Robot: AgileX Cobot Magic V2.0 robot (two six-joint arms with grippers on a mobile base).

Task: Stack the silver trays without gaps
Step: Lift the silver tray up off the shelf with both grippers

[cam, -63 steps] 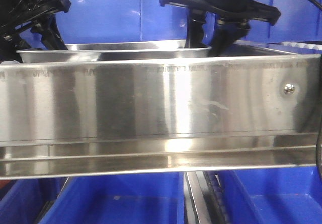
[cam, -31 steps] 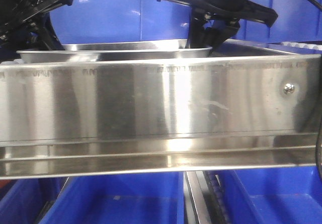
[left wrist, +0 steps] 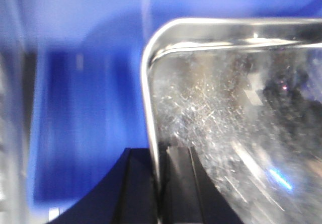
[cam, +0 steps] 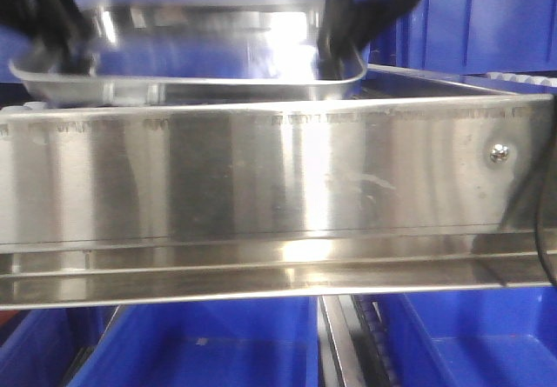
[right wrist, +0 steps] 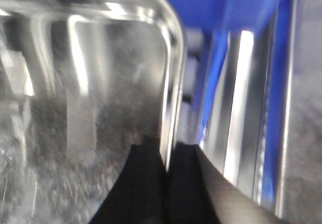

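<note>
A silver tray [cam: 200, 48] hangs tilted and motion-blurred above the steel rail, held at both ends. My left gripper [cam: 74, 52] is shut on its left rim. In the left wrist view the fingers [left wrist: 176, 183] clamp the rolled rim of the tray [left wrist: 226, 98], one inside and one outside. My right gripper [cam: 335, 52] is shut on the right rim. In the right wrist view it [right wrist: 168, 151] pinches the tray's [right wrist: 90, 83] edge. Part of the steel shelf frame lies low at the right behind the rail, showing as shiny strips in the right wrist view [right wrist: 236, 108].
A long steel shelf rail [cam: 278, 178] with a screw [cam: 499, 152] fills the foreground and hides the shelf surface. Deep blue bins stand behind [cam: 487, 22] and below [cam: 209, 343]. Blue bin wall lies left of the tray [left wrist: 75, 108].
Both grippers have risen and lifted the tray from behind the rail to just above its top edge. The tray now shows its inside and is blurred by motion.
</note>
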